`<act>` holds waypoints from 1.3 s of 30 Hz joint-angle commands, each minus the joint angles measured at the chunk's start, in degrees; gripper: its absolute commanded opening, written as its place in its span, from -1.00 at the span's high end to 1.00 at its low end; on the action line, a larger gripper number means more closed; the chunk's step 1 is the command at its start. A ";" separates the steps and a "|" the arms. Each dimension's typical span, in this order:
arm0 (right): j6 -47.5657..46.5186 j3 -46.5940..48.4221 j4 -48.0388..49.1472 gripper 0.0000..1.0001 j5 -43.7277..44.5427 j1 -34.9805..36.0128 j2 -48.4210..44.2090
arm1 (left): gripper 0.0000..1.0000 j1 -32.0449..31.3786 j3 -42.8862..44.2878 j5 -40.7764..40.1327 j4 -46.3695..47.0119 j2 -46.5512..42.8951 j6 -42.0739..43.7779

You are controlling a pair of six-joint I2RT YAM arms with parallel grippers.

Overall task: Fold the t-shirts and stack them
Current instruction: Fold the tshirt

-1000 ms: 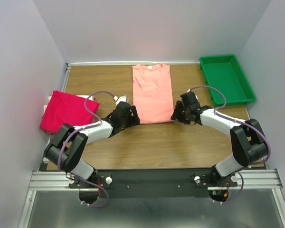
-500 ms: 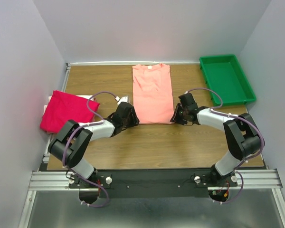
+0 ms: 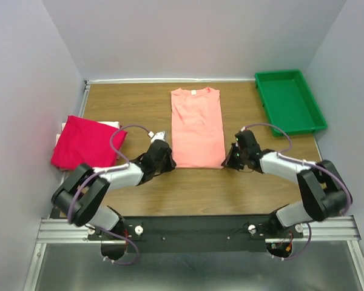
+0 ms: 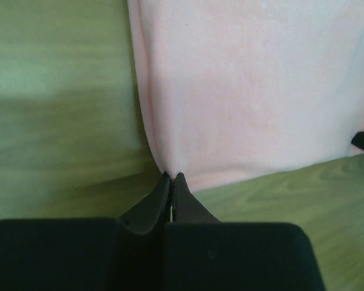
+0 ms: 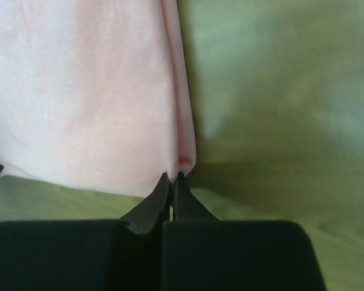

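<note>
Closest to the near edge, both arms reach low and forward across the desk (image 3: pixel 194 188), one from each side. The left gripper (image 3: pixel 168 162) sits at the near left corner of the salmon t-shirt (image 3: pixel 197 127). In its wrist view the left gripper (image 4: pixel 171 177) has its two dark fingers pressed together, with the cloth (image 4: pixel 249 91) drawn to a small point right at the tips, so it is nipping that corner. The right gripper (image 3: pixel 231 162) mirrors it at the near right corner. Up close, the right gripper (image 5: pixel 171 177) also has its fingers closed tight against the folded edge of the shirt (image 5: pixel 79 91). It looks to be pinching the hem, though the tips hide exactly how much cloth is caught.

The salmon t-shirt lies flat as a long narrow rectangle in the middle of the desk, its collar towards the far edge and its sleeves folded in. Further left, the magenta t-shirt (image 3: pixel 82 142) lies in a loose, slightly skewed fold, overhanging the left edge. In the far right corner sits the green tray (image 3: pixel 291 103), well apart from both shirts.
</note>
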 commanded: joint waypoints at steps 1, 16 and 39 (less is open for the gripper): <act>1.85 -8.58 -3.42 0.99 -4.44 0.80 -9.11 | 1.00 -5.14 -4.38 -5.92 -5.76 -9.45 -6.93; 1.94 -10.28 -33.22 0.99 -13.86 2.47 -46.75 | 1.00 -29.32 -6.59 -14.55 -20.55 -34.17 -20.69; 1.77 17.41 -33.05 0.99 12.95 2.39 -35.42 | 1.00 -20.63 8.70 -25.02 -24.77 -33.47 -11.63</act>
